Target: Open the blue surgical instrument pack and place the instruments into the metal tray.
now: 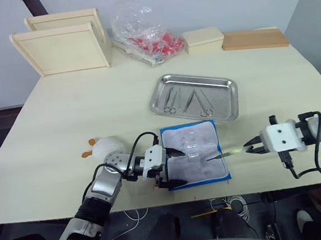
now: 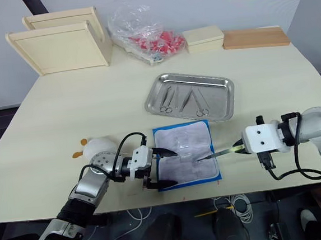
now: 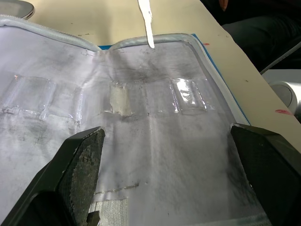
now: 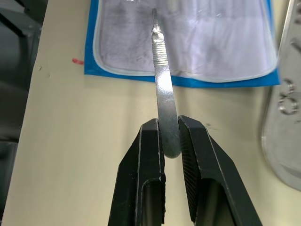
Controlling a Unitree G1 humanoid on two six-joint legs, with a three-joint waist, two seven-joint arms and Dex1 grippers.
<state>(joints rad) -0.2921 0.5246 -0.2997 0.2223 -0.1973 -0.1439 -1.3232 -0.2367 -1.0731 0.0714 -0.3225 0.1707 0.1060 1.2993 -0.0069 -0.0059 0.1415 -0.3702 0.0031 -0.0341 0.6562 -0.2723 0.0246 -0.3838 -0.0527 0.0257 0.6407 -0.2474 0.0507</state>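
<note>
The blue surgical instrument pack (image 1: 194, 153) lies unfolded near the table's front edge, its whitish clear-pocketed panel facing up. My left gripper (image 1: 177, 167) is open at the pack's left edge, both fingers over the panel (image 3: 141, 94). My right gripper (image 4: 169, 125) is shut on a thin flat metal instrument (image 4: 162, 84), just right of the pack. The tool's tip reaches over the pack's right border (image 1: 211, 159). The metal tray (image 1: 226, 100) sits behind the pack and holds several instruments (image 1: 190, 101).
A white toy duck (image 1: 104, 147) lies left of my left arm. Along the back edge stand two pale wooden trays (image 1: 64, 47), a clear bag of red items (image 1: 144, 34), a pale box (image 1: 204, 39) and a wooden board (image 1: 254, 39).
</note>
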